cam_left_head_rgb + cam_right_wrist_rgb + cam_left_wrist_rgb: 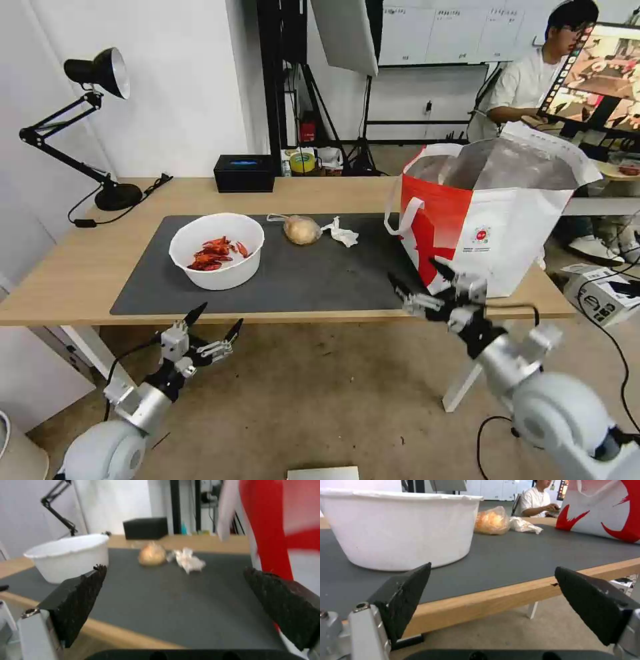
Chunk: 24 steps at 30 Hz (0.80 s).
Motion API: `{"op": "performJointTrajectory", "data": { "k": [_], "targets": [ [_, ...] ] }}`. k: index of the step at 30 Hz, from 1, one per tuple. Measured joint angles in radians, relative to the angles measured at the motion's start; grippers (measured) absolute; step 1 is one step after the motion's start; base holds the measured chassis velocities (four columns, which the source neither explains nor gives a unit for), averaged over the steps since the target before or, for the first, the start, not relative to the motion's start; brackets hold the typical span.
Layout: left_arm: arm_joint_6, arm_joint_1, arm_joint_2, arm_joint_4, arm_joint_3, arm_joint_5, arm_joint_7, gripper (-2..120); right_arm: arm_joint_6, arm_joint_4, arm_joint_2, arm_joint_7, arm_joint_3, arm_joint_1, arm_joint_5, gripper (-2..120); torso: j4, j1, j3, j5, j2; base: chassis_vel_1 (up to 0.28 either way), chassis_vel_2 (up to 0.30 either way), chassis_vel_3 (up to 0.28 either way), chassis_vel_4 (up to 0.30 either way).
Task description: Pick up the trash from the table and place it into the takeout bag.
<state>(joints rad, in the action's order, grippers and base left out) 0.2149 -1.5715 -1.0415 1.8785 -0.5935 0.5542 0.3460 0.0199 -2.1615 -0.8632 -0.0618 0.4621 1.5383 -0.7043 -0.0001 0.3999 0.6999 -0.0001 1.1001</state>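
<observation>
sitting on mat: white bowl (pixel 217 251) holding red shells; both grippers' jaws wide, empty.

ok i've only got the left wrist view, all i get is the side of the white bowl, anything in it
Observer: Yes, the head view shows red crayfish shells lying in the white bowl.
Operator: and where's the right gripper
Observer: The right gripper, open like the left gripper, hovers at the front edge of the table, just in front of the takeout bag.
Operator: bag top open
Observer: Yes, its mouth gapes upward, showing the silver foil lining.
</observation>
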Motion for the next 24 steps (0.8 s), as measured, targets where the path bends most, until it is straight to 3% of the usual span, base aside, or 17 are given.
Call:
{"op": "performJointTrajectory", "data": {
  "k": [7,24],
  "targets": [
    [-0.004,0.002,-0.033,-0.008,0.020,-0.005,0.005,100,0.040,0.058,-0.052,-0.012,-0.009,0.067,0.041,100,0.0000,0.000,0.000,0.0000,0.000,0.000,0.000,0.000,0.000],
    [-0.008,0.007,-0.042,-0.014,0.025,-0.019,0.004,100,0.029,0.102,-0.061,-0.031,-0.038,0.032,0.038,100,0.0001,0.000,0.000,0.0001,0.000,0.000,0.000,0.000,0.000]
  ]
}}
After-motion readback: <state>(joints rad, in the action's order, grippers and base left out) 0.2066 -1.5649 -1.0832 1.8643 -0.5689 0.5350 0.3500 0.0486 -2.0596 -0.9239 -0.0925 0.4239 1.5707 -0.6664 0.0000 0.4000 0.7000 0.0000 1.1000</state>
